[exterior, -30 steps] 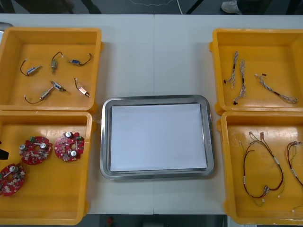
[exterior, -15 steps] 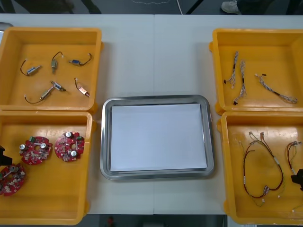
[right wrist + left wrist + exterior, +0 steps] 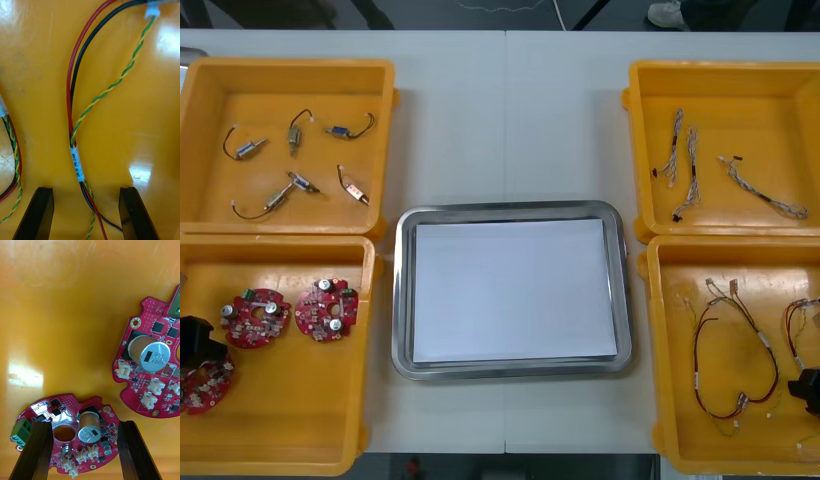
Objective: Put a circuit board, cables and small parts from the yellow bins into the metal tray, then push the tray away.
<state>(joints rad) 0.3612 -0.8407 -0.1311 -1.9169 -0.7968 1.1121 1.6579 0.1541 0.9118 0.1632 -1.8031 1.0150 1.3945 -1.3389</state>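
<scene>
Cable (image 3: 77, 165) lengthwise between right gripper (image 3: 85, 191) jaws, left gripper (image 3: 84, 425) straddling circuit board (image 3: 90, 429)

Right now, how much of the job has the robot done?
Nothing is done yet: the metal tray holds nothing. The left gripper, open, straddles a circuit board; the right gripper, open, straddles a cable. To do: grabbing them, adding small parts, pushing the tray.

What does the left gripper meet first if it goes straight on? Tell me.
Most likely the round red circuit board that the open left gripper straddles, lying in the yellow bin. How far off it is remains unclear.
</scene>
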